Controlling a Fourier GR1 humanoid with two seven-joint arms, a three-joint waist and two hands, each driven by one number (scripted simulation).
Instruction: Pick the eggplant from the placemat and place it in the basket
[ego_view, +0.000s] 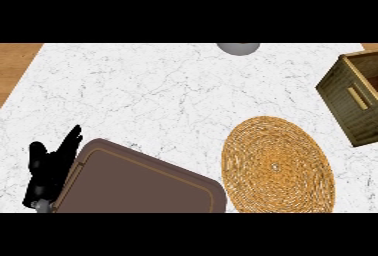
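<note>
A round woven placemat (278, 165) lies on the marble counter at the lower right, and nothing shows on it. The basket (354, 98), a dark wooden crate with a slotted handle, stands at the right edge, partly cut off. No eggplant shows anywhere in the head view. My left hand (50, 166) rests at the lower left with its fingers straight and pointing up, open and holding nothing. It sits just left of a brown tray. My right hand does not show.
A brown rectangular tray (140, 182) with rounded corners lies tilted at the lower left, beside the placemat. A grey rounded object (238, 47) sits at the counter's far edge. Wooden floor (15, 62) shows beyond the counter's left edge.
</note>
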